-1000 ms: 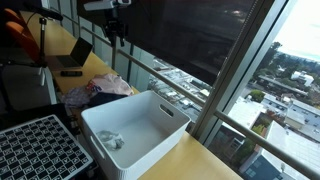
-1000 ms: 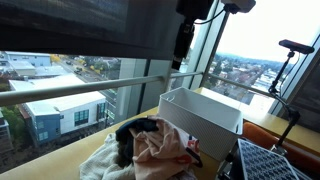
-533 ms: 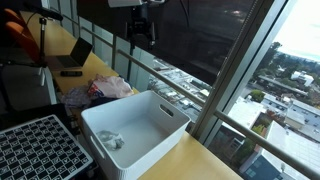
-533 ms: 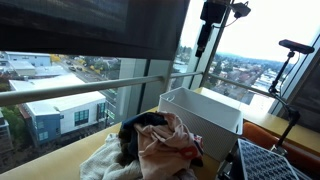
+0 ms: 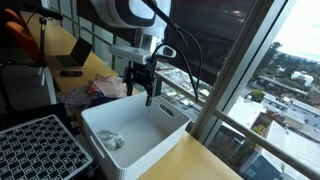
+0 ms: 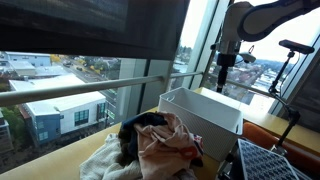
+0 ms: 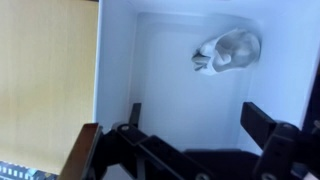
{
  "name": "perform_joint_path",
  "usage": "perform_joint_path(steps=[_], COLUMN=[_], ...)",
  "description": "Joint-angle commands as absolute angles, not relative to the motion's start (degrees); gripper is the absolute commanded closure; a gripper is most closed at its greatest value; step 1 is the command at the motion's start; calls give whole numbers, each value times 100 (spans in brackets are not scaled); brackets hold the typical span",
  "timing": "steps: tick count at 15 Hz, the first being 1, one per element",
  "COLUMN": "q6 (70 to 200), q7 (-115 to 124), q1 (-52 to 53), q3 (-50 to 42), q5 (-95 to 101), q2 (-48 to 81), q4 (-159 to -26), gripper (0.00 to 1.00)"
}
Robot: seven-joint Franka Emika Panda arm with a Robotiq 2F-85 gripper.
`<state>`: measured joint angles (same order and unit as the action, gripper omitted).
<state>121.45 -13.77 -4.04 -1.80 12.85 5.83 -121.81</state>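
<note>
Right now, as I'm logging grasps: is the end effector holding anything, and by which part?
Nothing is held. The end effector hangs open and empty above the white bin, clear of the crumpled pale cloth lying inside it.

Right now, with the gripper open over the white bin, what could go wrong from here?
1. The gripper hangs open near the white bin rim. In the wrist view one finger sits about over the wall, so a straight descent could clip it.
2. The crumpled cloth lies off to one side of the jaws, so a straight-down grasp would likely miss it.
3. The clothes pile lies right beside the bin and might snag on a low sweep.
</note>
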Motion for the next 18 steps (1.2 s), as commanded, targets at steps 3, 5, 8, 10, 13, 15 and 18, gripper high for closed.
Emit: perform_joint_path(steps=[3,5,8,10,13,15,18], q6=[14082,14716,15255,15202,14975,14853,14611], q7=[-1404,-1481,-1658,-2179,-2684,-3043,-3316], q1=[-339,-350,-423,-589,-824,-1013,-1239], q3=[-173,-183,-203,-90,7,150,359], q5=[1346,1275,1121,565,-42,-413,-791], q2=[423,581,917,1178,1629,1849,2202], q4=[-13579,-13795,-13930,-13850,-13558,-13390,-13062], gripper=[0,0,0,0,0,0,0])
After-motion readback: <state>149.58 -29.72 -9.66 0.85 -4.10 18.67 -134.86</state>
